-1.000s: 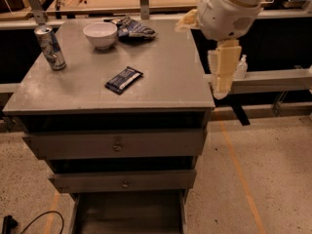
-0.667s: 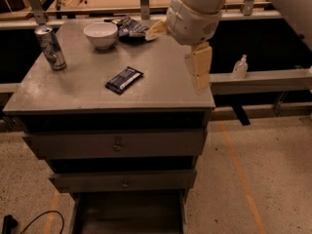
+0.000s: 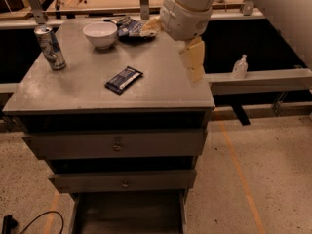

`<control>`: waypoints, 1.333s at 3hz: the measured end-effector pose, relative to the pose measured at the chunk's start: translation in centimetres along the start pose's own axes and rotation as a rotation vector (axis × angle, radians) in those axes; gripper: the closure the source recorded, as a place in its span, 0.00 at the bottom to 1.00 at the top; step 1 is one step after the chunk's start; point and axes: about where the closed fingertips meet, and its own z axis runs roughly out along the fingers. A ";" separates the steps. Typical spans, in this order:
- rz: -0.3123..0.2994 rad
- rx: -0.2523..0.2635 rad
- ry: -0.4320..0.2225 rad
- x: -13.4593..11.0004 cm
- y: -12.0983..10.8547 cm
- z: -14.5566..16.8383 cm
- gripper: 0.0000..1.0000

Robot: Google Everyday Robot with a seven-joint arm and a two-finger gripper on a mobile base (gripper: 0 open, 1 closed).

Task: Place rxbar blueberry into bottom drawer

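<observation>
The rxbar blueberry [image 3: 124, 79], a flat dark navy bar with white lettering, lies on the grey cabinet top [image 3: 161, 87] near its middle. The bottom drawer [image 3: 126, 216] is pulled out at the foot of the cabinet, and its dark inside shows nothing in it. My gripper [image 3: 194, 62] hangs downward from the white arm over the right part of the cabinet top. It is to the right of the bar, apart from it, and holds nothing that I can see.
A silver can [image 3: 50, 47] stands at the top's left. A white bowl [image 3: 100, 34] and a blue-and-white snack bag [image 3: 127, 27] sit at the back. Two upper drawers [image 3: 117, 144] are shut. A small bottle [image 3: 239, 66] stands on a ledge to the right. A cable [image 3: 39, 221] lies on the floor.
My arm and gripper have moved left, from beyond the cabinet's right edge to over its top. The bar has not moved.
</observation>
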 end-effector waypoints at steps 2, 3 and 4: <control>-0.092 -0.052 -0.049 0.6 -7.0 5.3 0.11; -0.114 -0.056 -0.102 -0.5 -9.6 8.2 0.02; -0.144 -0.071 -0.143 -2.0 -11.9 10.8 0.05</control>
